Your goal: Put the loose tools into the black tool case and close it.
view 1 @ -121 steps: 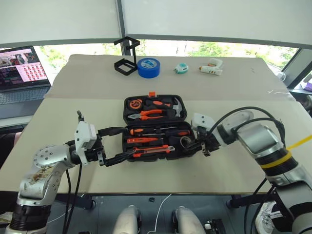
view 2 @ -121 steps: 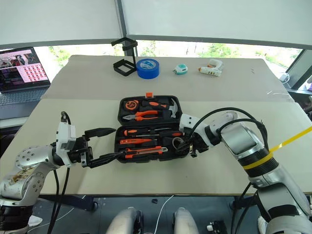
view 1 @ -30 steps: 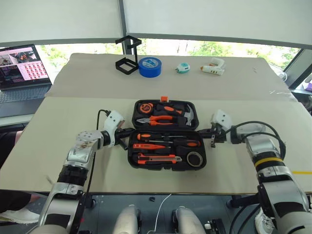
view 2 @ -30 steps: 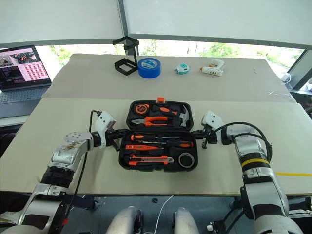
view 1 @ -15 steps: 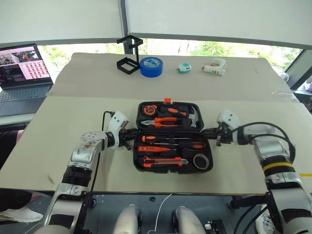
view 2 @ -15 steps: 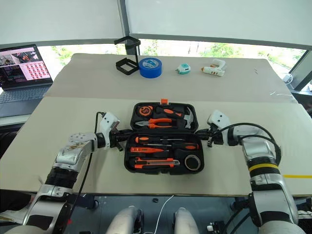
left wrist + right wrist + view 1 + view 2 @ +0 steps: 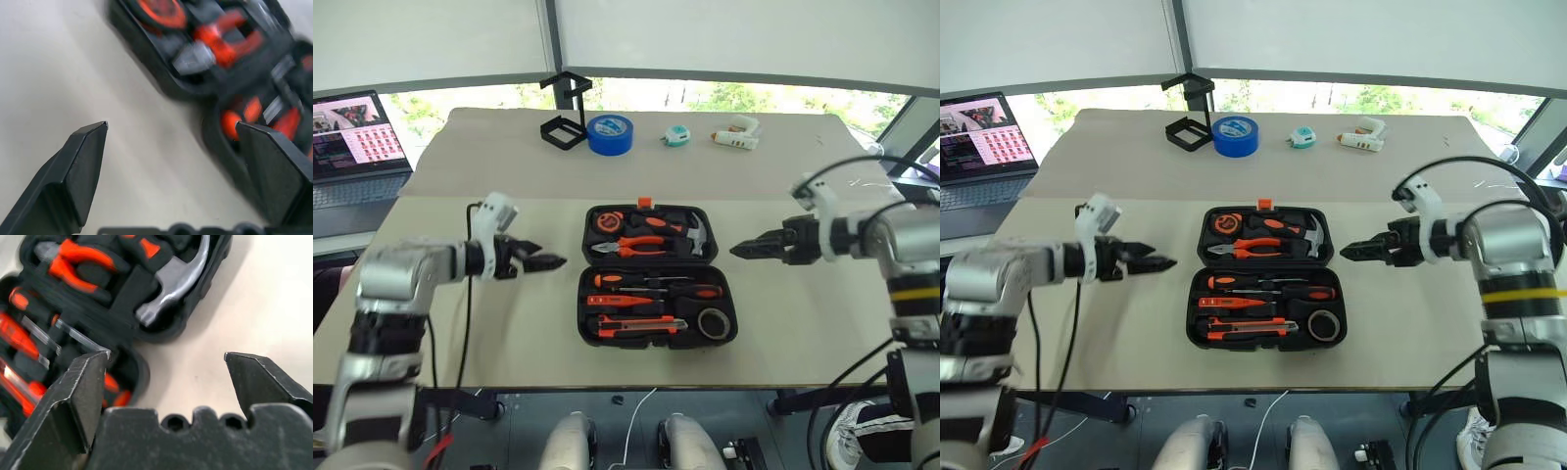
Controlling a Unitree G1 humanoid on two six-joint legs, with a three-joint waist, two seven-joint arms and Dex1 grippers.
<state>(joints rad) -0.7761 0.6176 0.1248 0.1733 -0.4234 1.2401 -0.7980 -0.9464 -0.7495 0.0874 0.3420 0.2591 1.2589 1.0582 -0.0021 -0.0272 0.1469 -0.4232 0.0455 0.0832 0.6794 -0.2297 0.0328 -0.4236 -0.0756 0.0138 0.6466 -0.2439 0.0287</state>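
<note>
The left hand [image 7: 551, 261] hovers above the counter [image 7: 460, 323], left of the rounded black moulded plastic tool case [image 7: 656, 277], fingers spread and empty, pointing toward it. The right hand [image 7: 741, 251] mirrors it from the right, also spread and empty. The case lies open mid-counter, tools seated inside.

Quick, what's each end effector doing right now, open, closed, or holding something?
Left end effector: open, holding nothing, beside the black tool case.
Right end effector: open, holding nothing.
</note>
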